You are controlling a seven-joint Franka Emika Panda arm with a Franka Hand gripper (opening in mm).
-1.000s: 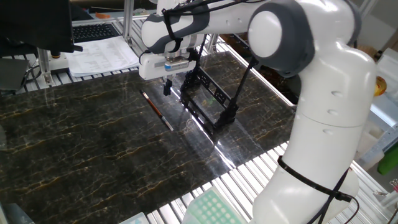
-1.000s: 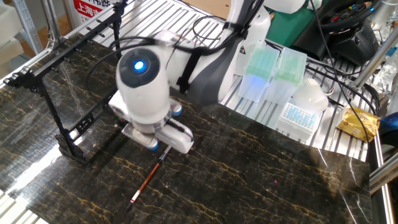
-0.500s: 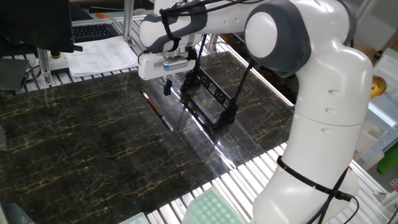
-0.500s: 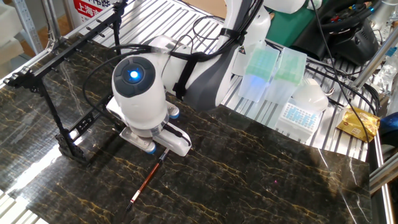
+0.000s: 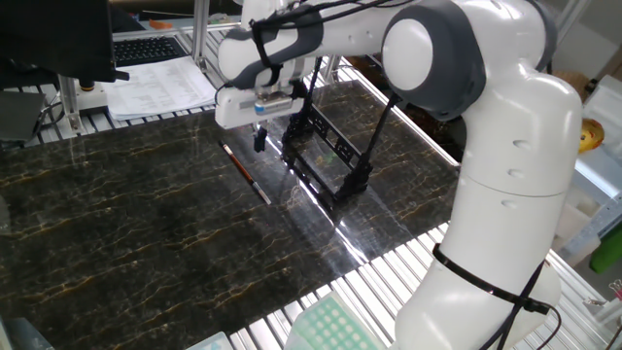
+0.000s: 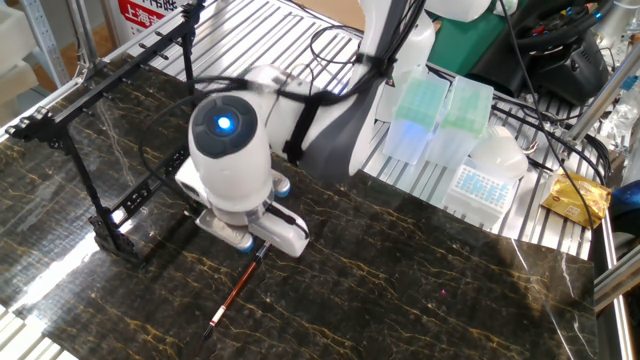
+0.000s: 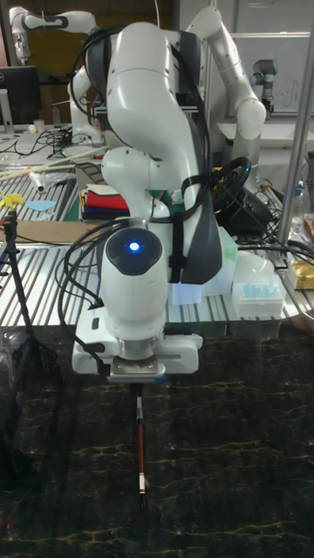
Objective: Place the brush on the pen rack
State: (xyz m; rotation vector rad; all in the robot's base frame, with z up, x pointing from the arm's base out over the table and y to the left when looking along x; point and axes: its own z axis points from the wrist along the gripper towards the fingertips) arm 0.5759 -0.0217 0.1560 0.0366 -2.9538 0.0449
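Observation:
The brush [image 5: 247, 173] lies flat on the dark marble table, a thin stick with a reddish-brown section and a pale tip; it also shows in the other fixed view [image 6: 236, 290] and the tall view [image 7: 140, 445]. My gripper [image 5: 259, 138] hangs just above the brush's end nearest the rack, apart from it, its dark fingers together and holding nothing. In the other two views the hand [image 6: 252, 228] hides the fingers. The black pen rack [image 5: 326, 156] stands to the right of the brush, and shows again [image 6: 100, 190] with nothing on it.
Papers and a keyboard [image 5: 155, 83] lie behind the table's far edge. Green and blue pipette tip boxes [image 6: 440, 110] and a yellow packet [image 6: 575, 195] sit on the slatted bench. A tip box [image 5: 335, 326] is at the near edge.
The hand has wobbled slightly above the brush's end, staying over the same spot. The brush and rack have not moved.

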